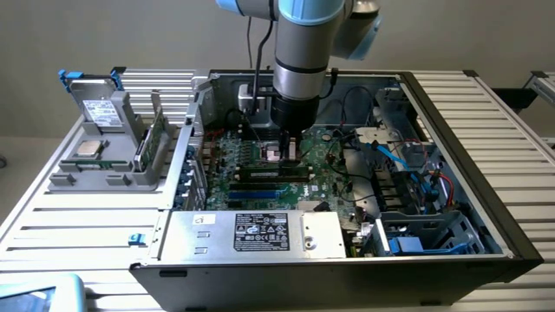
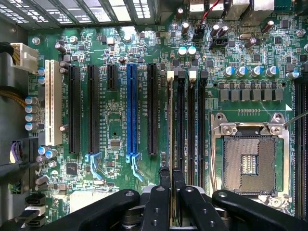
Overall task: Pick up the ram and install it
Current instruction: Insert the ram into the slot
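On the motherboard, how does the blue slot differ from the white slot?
The blue slot is narrower than the white slot. The blue slot stands between black slots; the white slot ends the row, beside capacitors. The blue slot has a pale blue latch at one end; the white slot has none. Both are empty and lie parallel.

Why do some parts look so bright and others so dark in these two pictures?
Exterior view: the slatted table and silver power-supply cover catch the light, while the motherboard under the gripper lies in shade. Wrist view: glare washes out the vent grille, the board is evenly lit, and the black fingers clamping the ram look dark.
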You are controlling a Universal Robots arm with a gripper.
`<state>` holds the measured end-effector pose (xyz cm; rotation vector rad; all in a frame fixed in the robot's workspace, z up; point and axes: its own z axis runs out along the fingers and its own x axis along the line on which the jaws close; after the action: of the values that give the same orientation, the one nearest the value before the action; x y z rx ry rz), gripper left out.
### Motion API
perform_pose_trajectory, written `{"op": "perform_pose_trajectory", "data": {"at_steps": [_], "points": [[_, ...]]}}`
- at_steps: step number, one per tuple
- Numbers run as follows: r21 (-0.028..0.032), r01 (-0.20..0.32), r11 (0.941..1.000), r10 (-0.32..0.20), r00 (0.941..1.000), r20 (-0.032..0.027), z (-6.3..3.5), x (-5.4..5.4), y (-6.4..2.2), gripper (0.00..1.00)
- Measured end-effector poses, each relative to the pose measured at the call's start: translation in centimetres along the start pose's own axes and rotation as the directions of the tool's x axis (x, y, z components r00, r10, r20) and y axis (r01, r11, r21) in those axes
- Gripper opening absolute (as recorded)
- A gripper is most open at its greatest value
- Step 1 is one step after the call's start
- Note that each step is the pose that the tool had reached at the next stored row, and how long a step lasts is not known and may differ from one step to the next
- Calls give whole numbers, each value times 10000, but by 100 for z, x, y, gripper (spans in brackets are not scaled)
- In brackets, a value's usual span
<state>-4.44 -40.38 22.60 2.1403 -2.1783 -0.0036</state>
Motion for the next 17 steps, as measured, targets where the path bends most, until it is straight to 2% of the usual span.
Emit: {"op": "perform_pose_trajectory", "data": {"at_steps": [17], "points": [[52, -3, 10000, 3, 10000, -1, 0, 0, 15, 14]]}}
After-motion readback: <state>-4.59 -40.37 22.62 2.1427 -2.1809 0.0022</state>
